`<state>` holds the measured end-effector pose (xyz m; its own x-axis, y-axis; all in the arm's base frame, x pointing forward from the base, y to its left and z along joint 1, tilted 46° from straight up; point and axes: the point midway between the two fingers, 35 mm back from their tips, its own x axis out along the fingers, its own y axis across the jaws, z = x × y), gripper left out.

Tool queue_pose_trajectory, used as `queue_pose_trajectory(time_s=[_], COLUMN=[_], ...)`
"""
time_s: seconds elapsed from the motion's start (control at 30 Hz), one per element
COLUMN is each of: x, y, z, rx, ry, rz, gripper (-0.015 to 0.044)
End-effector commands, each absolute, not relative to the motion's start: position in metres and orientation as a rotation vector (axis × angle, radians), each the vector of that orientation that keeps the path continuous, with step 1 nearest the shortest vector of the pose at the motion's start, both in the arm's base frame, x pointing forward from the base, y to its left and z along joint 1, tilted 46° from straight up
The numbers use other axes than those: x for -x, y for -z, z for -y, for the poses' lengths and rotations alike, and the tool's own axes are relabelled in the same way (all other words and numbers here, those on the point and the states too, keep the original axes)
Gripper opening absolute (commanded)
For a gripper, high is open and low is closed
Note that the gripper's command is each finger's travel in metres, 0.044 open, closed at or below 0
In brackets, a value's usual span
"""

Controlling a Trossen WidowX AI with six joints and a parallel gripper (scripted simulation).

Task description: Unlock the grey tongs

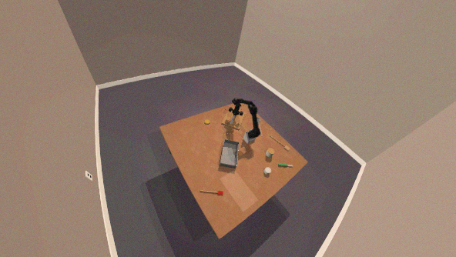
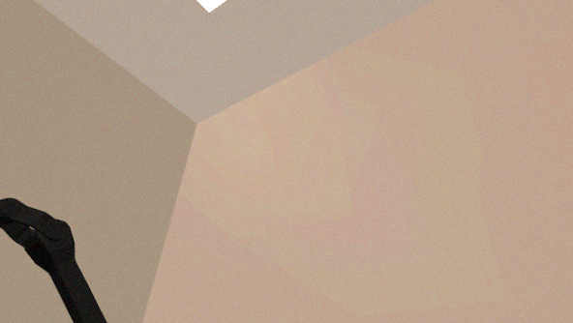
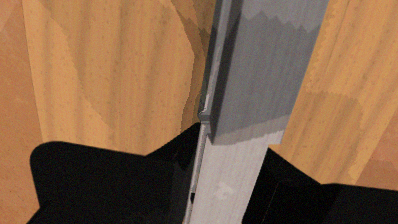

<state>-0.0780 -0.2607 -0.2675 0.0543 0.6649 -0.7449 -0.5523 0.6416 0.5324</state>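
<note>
- Pincer [image 3: 227,197] is clenched on the grey tongs [image 3: 260,85]; in the wrist view the black fingers sit on either side of the pale handle section, and the darker arms run away from the camera, tips down toward the wooden board [image 3: 105,75].
- In the top view the pincer [image 1: 234,115] hangs over the wooden board [image 1: 239,120], which lies on the far side of the roasting tin [image 1: 229,154]. The tin no longer carries the tongs.
- Risk 1: the two tong arms look pressed together with only a thin seam showing, so I can't confirm the lock has released. If it hasn't, they land shut, not open.
- Risk 2: the tongs stand steep over the board. Letting go from this pose would likely make them topple or bounce, possibly off the board edge onto the surface [image 1: 192,154].
- Risk 3: if the lock is off and the squeeze eases, the arms will spring apart and could twist or slide in the grip.
- Risk 4: pushing down further would jam the tips into the board.
- Exterior view shows only an arm link [image 2: 58,261] against the walls, no use for checking.
- Writing: no brands, labels or readable text anywhere.
</note>
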Motion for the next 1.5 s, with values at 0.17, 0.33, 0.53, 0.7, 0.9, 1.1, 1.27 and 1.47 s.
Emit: queue_pose_trajectory(time_s=[0.17,0.33,0.53,0.7,0.9,1.1,1.27,1.47], x=[0.078,0.078,0.082,0.115,0.164,0.169,0.169,0.169], y=[0.267,0.267,0.262,0.214,0.135,0.126,0.122,0.090], z=[0.261,0.261,0.261,0.257,0.230,0.225,0.231,0.261], rx=[-0.113,-0.113,-0.114,-0.125,-0.147,-0.150,-0.150,-0.148], ry=[-0.927,-0.927,-0.928,-0.937,-0.958,-0.961,-0.958,-0.943], rz=[-1.202,-1.202,-1.203,-1.199,-1.182,-1.180,-1.181,-1.191], gripper=[0.0270,0.0401,0.0440,0.0440,0.0440,0.0440,0.0440,0.0440])
